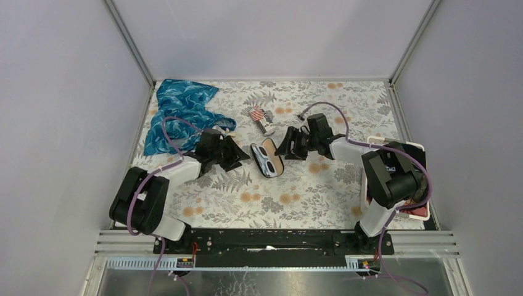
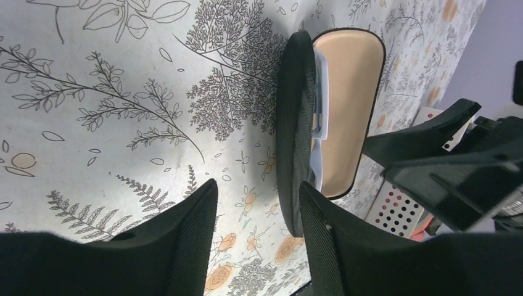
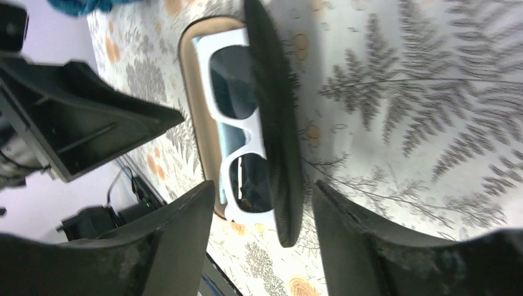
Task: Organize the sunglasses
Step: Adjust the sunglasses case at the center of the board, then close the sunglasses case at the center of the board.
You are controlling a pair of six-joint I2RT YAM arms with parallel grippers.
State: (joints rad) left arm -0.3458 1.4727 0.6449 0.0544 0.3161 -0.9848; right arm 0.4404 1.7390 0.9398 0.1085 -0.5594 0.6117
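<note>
The sunglasses (image 1: 264, 161) have a white frame and dark lenses. They lie in an open black case (image 1: 271, 161) with tan lining, mid-table. In the right wrist view the sunglasses (image 3: 237, 132) rest on the tan half, and the case's black half (image 3: 274, 123) stands up beside them. My left gripper (image 1: 242, 157) is open just left of the case. In its wrist view the case's black shell (image 2: 293, 123) reaches between the fingers (image 2: 191, 240), near one of them. My right gripper (image 1: 285, 148) is open just right of the case, and the black half's end sits between its jaws (image 3: 264, 191).
A blue patterned cloth (image 1: 179, 111) lies at the back left. A small striped item (image 1: 259, 115) lies behind the case. A white tray (image 1: 402, 147) with red contents stands at the right edge beside the right arm.
</note>
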